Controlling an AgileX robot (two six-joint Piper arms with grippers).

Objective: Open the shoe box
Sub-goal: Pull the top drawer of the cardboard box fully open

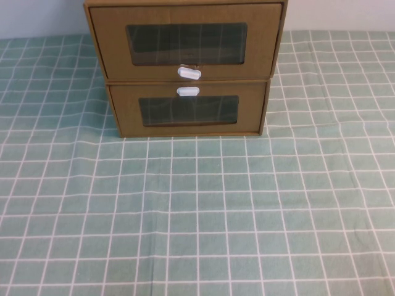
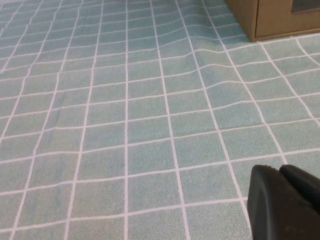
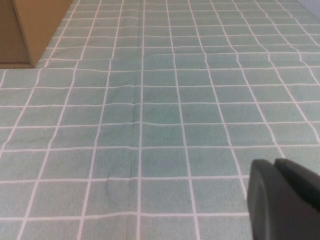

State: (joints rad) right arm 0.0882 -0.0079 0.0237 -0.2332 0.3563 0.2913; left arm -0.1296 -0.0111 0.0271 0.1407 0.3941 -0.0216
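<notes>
Two brown cardboard shoe boxes are stacked at the back of the table, the upper box [image 1: 185, 43] on the lower box [image 1: 188, 111]. Each front has a dark window and a white handle: the upper handle [image 1: 189, 73] and the lower handle [image 1: 187, 91]. Both fronts are closed. Neither arm shows in the high view. My left gripper [image 2: 280, 172] hovers over the cloth, shut and empty, with the box corner [image 2: 272, 20] far ahead. My right gripper [image 3: 275, 167] is likewise shut and empty, with the box side [image 3: 35, 25] far off.
A green tablecloth [image 1: 197, 209] with a white grid covers the table, slightly wrinkled near the boxes. A pale wall [image 1: 37, 18] stands behind the boxes.
</notes>
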